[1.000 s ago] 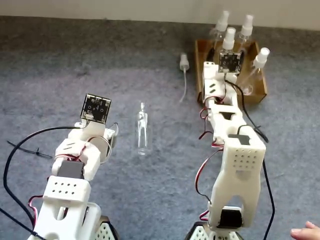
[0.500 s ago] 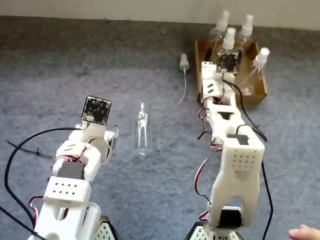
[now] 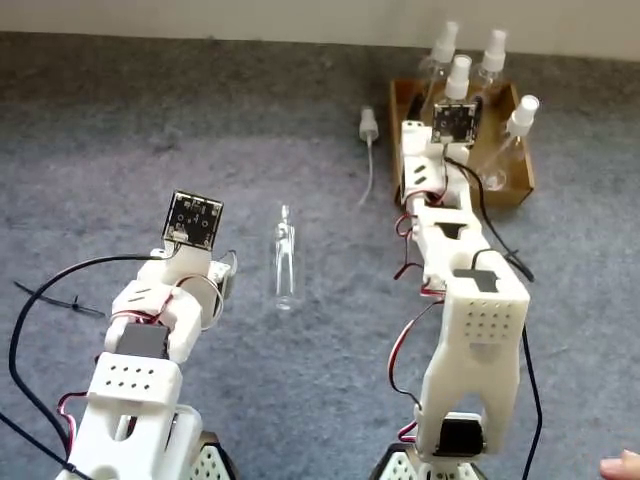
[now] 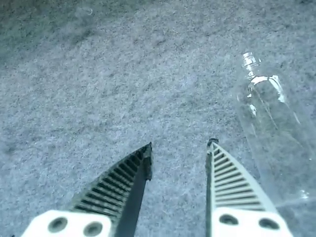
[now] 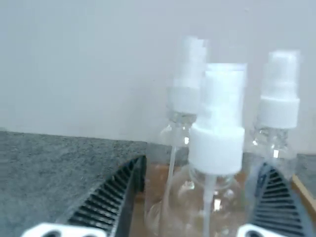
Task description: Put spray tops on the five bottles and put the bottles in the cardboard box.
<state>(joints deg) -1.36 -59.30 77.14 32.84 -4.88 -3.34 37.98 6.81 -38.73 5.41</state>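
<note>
Well, the capped bottle [image 5: 217,143] stands in the cardboard box [image 3: 398,100], between the spread jaws of my right gripper [image 5: 202,165]; backing out crooked could topple it. Also spread, my left gripper [image 4: 180,145] sits beside the bare bottle [image 3: 286,265]. The high view adds the loose spray top [image 3: 368,125] beside the box.

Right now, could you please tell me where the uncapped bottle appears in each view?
High view: the uncapped bottle lies on the grey carpet between the two arms.
Left wrist view: the uncapped bottle lies beside the open left gripper.
Right wrist view: looks at capped bottles in the cardboard box.
Shared landmark: the grey carpet.
</note>
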